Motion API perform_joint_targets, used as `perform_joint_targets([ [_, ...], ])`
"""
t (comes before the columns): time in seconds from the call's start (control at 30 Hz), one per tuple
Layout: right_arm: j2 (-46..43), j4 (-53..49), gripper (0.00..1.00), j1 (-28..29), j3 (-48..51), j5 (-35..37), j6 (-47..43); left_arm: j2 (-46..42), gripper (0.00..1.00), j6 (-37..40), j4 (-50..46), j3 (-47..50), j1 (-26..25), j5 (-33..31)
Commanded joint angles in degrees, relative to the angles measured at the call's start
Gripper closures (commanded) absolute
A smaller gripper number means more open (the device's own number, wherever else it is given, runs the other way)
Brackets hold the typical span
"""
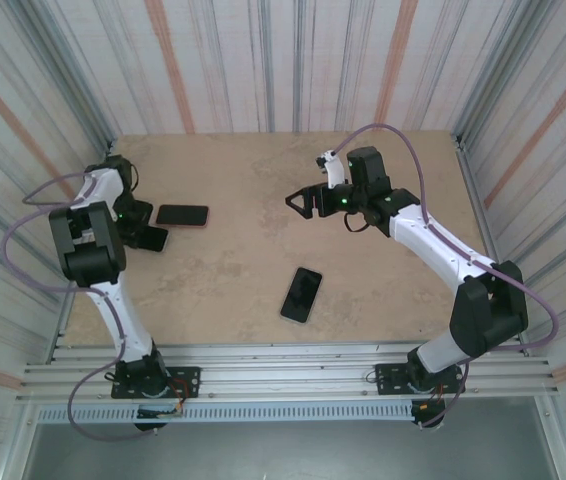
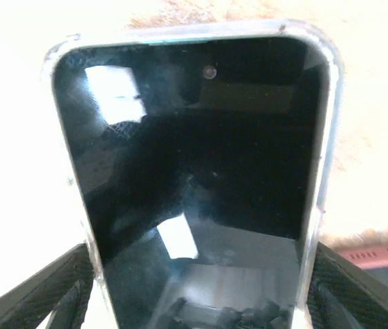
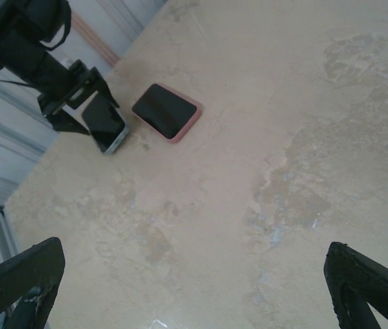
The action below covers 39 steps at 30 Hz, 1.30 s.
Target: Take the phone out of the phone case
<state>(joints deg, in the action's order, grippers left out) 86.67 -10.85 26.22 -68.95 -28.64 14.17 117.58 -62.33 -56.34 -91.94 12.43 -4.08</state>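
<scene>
A dark-screened phone [image 2: 201, 157] with a pale, clear-looking case rim [image 2: 323, 137] is held at the far left of the table. My left gripper [image 2: 201, 301] is shut on it, one black finger against each long side. From above, the left gripper [image 1: 151, 238] covers most of that phone. In the right wrist view the same phone [image 3: 106, 127] pokes out of the left gripper [image 3: 86, 110]. My right gripper [image 1: 299, 203] hangs open above the table's middle right, and its fingertips [image 3: 22, 274] have nothing between them.
A phone in a pink case [image 1: 182, 215] lies just right of the left gripper, also seen as the pink-cased phone [image 3: 167, 111]. A bare black phone [image 1: 301, 294] lies face up near the table's centre front. Corrugated walls surround the table [image 1: 263, 170].
</scene>
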Motion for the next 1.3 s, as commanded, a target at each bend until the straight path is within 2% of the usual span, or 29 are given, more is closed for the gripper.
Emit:
perform_joint_targets([
  [0.0, -0.2, 2.6, 0.01, 0.0, 0.9, -1.9, 3.0, -6.0, 0.44, 2.9, -0.3, 1.8, 0.3, 0.9],
  [0.2, 0.7, 5.1, 0.01, 0.6, 1.2, -2.6, 5.4, -12.7, 0.43, 5.6, 1.7, 6.2, 0.0, 3.7],
  [0.3, 1.3, 5.2, 0.01, 0.9, 0.7, -3.3, 5.7, -13.0, 0.28, 7.0, 2.1, 7.6, 0.1, 5.3],
  [0.37, 1.5, 5.3, 0.01, 1.0, 0.6, -3.5, 5.8, -12.9, 0.12, 6.7, 2.1, 8.6, 0.2, 3.9],
  [0.43, 1.7, 5.1, 0.01, 1.0, 0.5, -3.6, 5.7, -11.9, 0.07, 5.8, 2.3, 9.2, 0.4, 3.5],
  [0.67, 0.9, 4.5, 0.01, 1.0, 1.3, -3.3, 5.3, -8.0, 0.07, 1.2, 4.0, 9.2, 0.5, 5.1],
  [1.27, 0.4, 4.6, 0.01, 0.6, 2.8, -2.9, 6.2, 0.3, 0.05, -0.3, 4.9, 5.8, 1.4, 4.2],
])
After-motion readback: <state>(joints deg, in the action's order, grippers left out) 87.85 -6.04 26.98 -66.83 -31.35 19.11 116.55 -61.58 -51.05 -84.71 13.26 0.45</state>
